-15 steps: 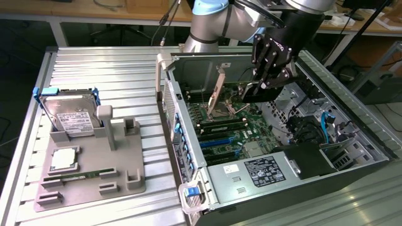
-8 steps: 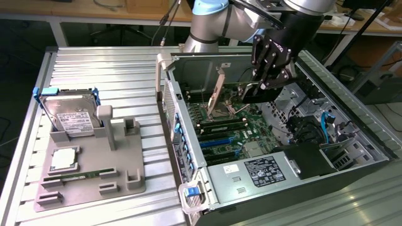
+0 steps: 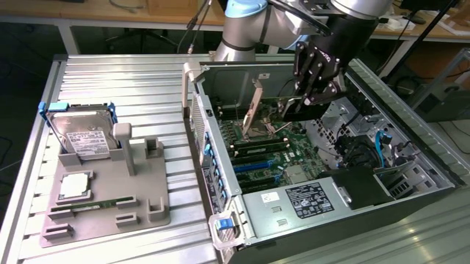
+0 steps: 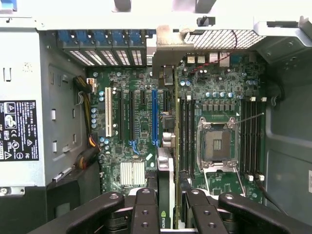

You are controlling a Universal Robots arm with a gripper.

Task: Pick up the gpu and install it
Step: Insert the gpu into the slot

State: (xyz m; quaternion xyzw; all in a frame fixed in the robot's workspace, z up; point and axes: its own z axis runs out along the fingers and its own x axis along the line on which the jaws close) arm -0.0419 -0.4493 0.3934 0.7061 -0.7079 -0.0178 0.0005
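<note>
As one tool grips, one gpu hangs.

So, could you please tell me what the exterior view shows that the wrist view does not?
Exterior view: a grey tray beside the computer case, carrying a hard drive and a memory stick. Wrist view: a white slot and a blue slot on the motherboard, seen straight on. Both: the open case, the motherboard, and the claw shut on the graphics card.
</note>
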